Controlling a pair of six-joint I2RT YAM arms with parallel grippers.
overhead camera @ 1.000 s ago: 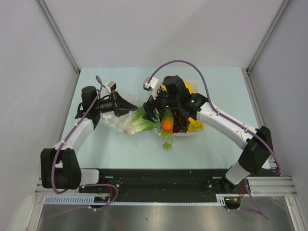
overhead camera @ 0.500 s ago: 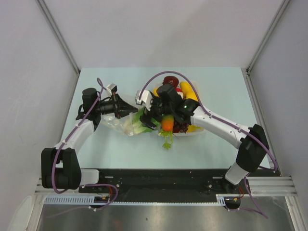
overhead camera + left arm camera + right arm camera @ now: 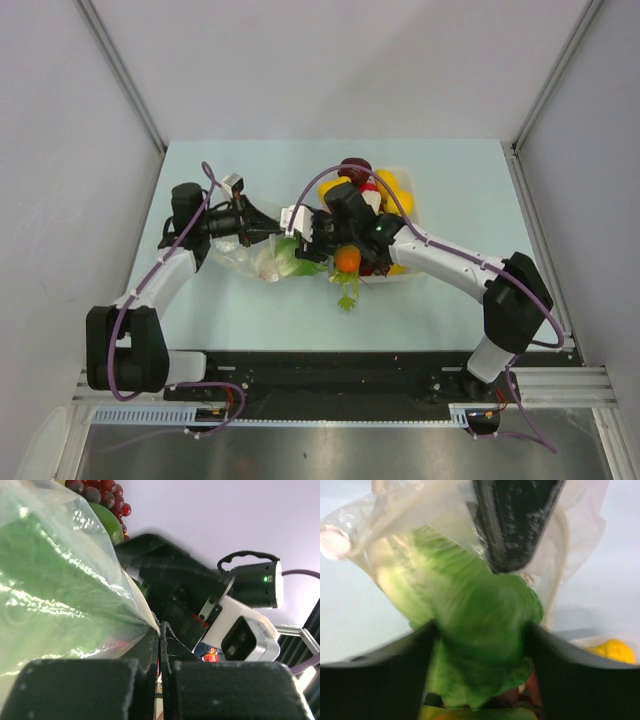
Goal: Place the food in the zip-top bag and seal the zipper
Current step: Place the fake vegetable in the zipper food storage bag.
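Now the right hand straddles the lettuce head at the mouth of the zip-top bag, which the left hand holds.
Clenched tight, the left hand pinches the bag's rim and lifts it off the pale surface. The lettuce lies partly inside, its long axis running from the bag towards the white tray, pale stem end in, leafy end out. The right hand is the nearer one, its fingers spread wide on either flank of the leafy end. Whether they already press on it I cannot tell. The bag lies leftward of that hand, so the push should go along the lettuce's length. A second ago the right hand hung over the carrot by the tray; it has since come down and turned, while the left hand has kept its place.
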